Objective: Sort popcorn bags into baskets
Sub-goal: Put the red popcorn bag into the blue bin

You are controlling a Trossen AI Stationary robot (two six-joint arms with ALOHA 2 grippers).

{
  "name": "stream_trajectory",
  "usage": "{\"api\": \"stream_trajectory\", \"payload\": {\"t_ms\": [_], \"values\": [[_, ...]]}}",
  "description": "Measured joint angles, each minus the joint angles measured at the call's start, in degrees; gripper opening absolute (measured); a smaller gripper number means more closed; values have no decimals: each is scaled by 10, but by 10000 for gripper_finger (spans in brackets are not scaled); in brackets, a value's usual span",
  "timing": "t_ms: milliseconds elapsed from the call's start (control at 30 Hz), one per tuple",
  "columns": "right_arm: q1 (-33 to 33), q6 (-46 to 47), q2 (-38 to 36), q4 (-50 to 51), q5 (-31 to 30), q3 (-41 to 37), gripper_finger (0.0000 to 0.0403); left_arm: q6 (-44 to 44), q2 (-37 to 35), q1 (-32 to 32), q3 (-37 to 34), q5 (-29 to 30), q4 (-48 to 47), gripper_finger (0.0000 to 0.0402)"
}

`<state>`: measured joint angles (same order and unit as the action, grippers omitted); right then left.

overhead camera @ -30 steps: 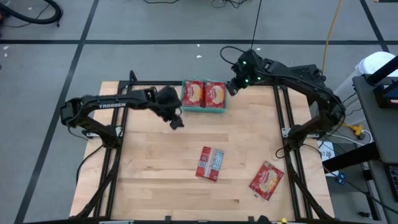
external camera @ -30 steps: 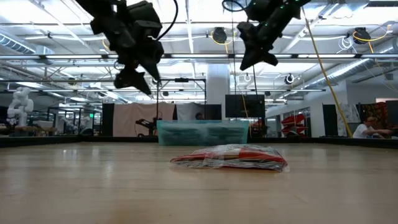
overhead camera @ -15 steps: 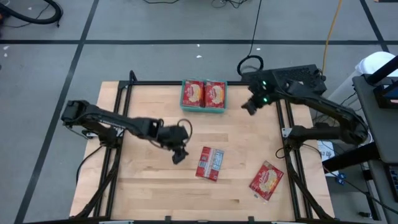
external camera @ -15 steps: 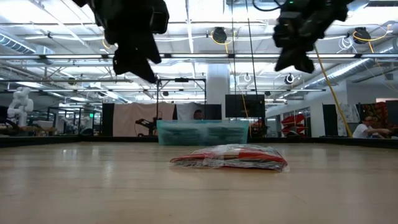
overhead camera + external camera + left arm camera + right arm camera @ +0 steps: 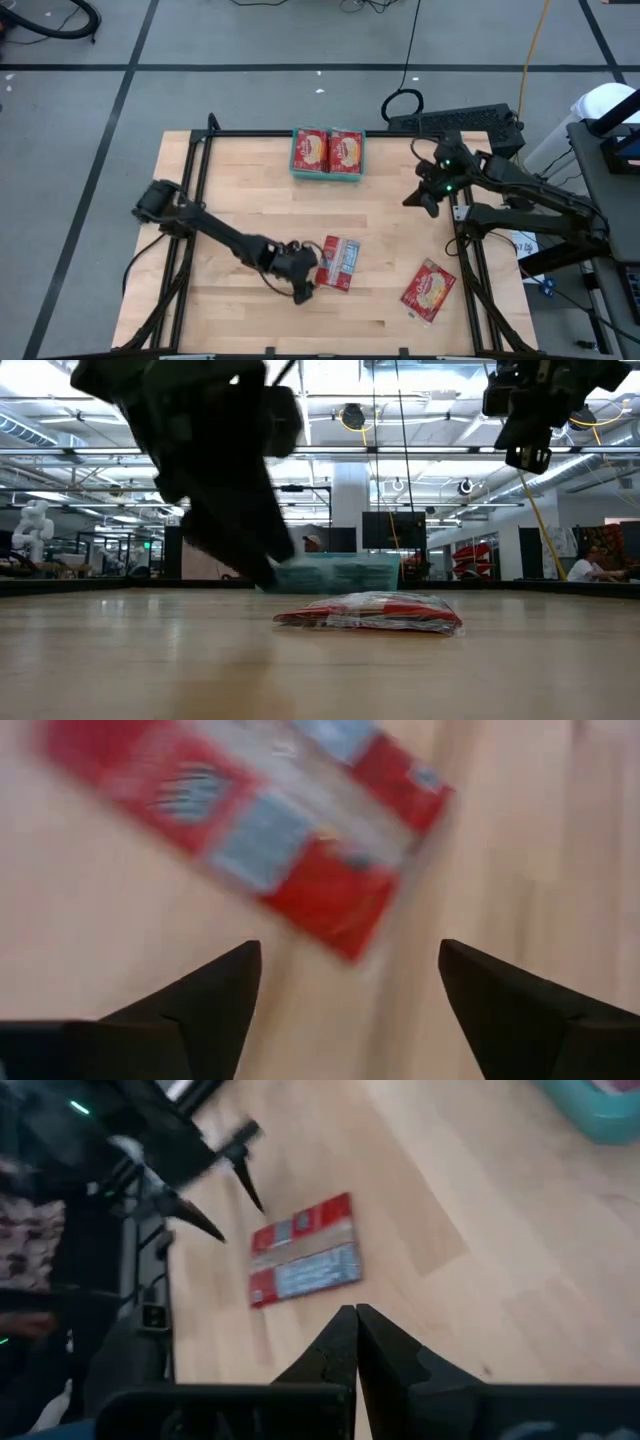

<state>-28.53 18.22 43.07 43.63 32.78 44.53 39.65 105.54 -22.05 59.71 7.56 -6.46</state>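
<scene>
Wooden table [image 5: 250, 200] carried a black frame rail [image 5: 185, 215] down each side, teal basket [image 5: 327, 174] sat at the far edge middle with two red popcorn bags in basket [image 5: 328, 150] side by side, face up. Left arm [image 5: 215, 232] stretched diagonally across the near-left of the table, nothing lay between it and its target. Right arm [image 5: 510, 190] hung over the right rail, well apart from everything. Back-up popcorn bag [image 5: 338, 263] lay flat near table centre, grey-white panels showing; face-up popcorn bag [image 5: 429, 290] lay tilted toward the near-right corner, untouched. Left gripper [image 5: 303, 283] sat low just beside the back-up bag's left edge, fingers [image 5: 205, 1000] spread wide, holding nothing, bag edge ahead between the tips. Right gripper [image 5: 426, 198] was pinched fully together, empty. Versus a second earlier: left gripper had come from beside the basket down to the centre bag and had widened; right gripper had pulled back from the basket toward the right rail; all four bags and the basket were unmoved
</scene>
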Motion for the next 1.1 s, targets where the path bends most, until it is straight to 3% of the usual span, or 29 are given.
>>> {"api": "stream_trajectory", "payload": {"t_ms": [200,433,633,833,967,1100], "values": [[21,17,-1,-31,4,0,0,61,62,-25,42,10,-1,270],[31,16,8,-52,3,0,0,59,120,-36,97,76,-1,220],[32,14,13,-60,3,0,0,73,135,-17,99,86,8,138],[32,13,34,-63,-40,0,0,16,140,24,99,79,18,20],[31,19,64,-75,-72,0,0,-43,137,63,98,62,29,7],[32,27,98,-93,-72,0,0,-146,116,99,97,19,-19,4]]}}
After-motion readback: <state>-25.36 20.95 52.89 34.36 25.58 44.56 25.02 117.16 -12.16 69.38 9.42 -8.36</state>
